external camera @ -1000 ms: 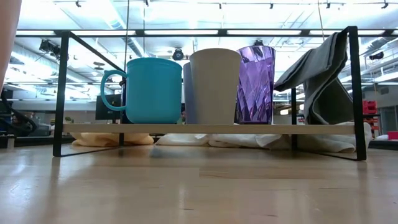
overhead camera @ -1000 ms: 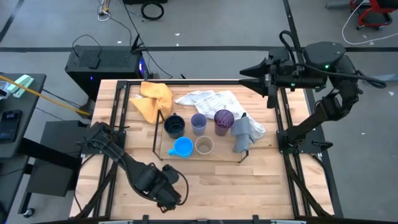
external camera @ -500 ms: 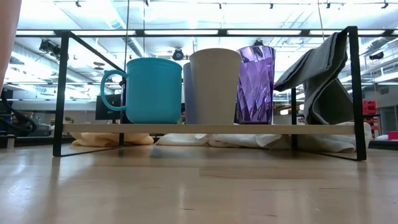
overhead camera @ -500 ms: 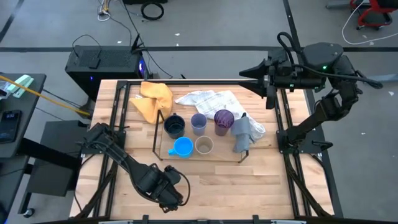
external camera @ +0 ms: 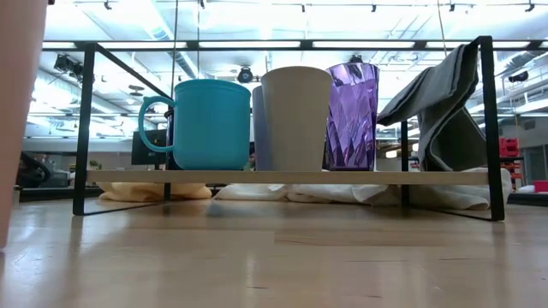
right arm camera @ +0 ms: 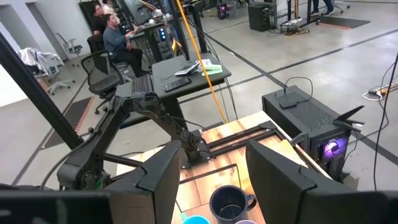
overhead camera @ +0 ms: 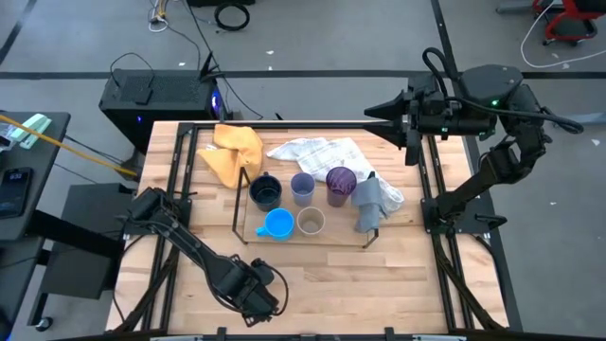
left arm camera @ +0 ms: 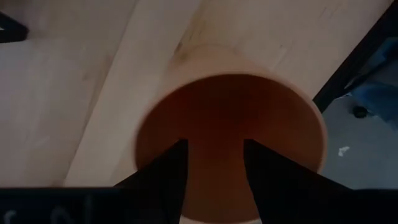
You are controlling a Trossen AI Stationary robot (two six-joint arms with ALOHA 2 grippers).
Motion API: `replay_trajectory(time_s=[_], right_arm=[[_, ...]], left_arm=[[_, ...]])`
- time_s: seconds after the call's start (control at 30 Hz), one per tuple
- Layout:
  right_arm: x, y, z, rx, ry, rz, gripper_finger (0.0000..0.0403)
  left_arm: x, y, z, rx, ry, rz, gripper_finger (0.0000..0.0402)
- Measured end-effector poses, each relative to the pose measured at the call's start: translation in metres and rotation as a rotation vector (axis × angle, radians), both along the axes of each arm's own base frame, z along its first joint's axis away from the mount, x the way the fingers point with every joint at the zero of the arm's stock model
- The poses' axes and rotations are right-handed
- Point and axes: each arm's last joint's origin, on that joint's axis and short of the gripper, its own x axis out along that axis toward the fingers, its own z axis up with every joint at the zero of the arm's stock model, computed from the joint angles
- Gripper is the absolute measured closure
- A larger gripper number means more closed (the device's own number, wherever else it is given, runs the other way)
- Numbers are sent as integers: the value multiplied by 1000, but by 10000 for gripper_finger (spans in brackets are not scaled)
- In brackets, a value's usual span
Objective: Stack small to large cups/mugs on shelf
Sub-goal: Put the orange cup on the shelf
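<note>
An orange cup [left arm camera: 230,106] is held mouth up in my left gripper [overhead camera: 251,296] near the table's front left; only its side shows in the low view, at the left edge [external camera: 17,120]. The gripper [left arm camera: 214,143] points straight down over the cup's mouth, fingers apart. On the shelf [overhead camera: 237,204] stand a navy mug [overhead camera: 266,193], a lavender cup [overhead camera: 302,187], a purple cup [overhead camera: 341,180], a blue mug [overhead camera: 278,224] and a tan cup [overhead camera: 310,222]. My right gripper [overhead camera: 369,112] waits open, high over the far right. My left gripper lowers the orange cup toward the table, pointing down. Both fingers [left arm camera: 174,168] show against the cup's inside [left arm camera: 217,118], with its near rim hidden behind them.
A grey cloth [overhead camera: 369,204] hangs over the shelf's right end. A yellow cloth [overhead camera: 232,152] and a white checked cloth [overhead camera: 322,152] lie behind the shelf. Bare wood [overhead camera: 379,275] lies between the shelf and the near edge. People sit at desks [right arm camera: 115,37] beyond the table.
My left gripper has gone down toward the table with the orange cup. In the low view the cup's side now shows wider at the left edge and reaches much lower than before.
</note>
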Motion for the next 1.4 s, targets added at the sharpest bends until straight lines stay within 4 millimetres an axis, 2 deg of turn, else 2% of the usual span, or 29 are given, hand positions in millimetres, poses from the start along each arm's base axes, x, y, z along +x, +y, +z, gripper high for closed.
replay_trajectory(time_s=[0.2, 0.5, 0.7, 0.9, 1.13, 1.4], right_arm=[[0, 0, 0, -1, -1, 0, 215], [0, 0, 0, -3, -1, 1, 215], [0, 0, 0, -3, 0, 1, 215], [0, 0, 0, -3, 1, 1, 215], [0, 0, 0, -1, 1, 0, 215], [0, 0, 0, -1, 1, 0, 215]], left_arm=[[2, 1, 3, -12, -12, -1, 249], [17, 7, 41, -13, -146, -22, 242], [13, 22, 62, 91, -113, -22, 250], [5, 29, 52, 175, -13, -74, 254], [5, 30, 40, 175, 10, -96, 233], [8, 27, 40, 150, -21, -105, 219]])
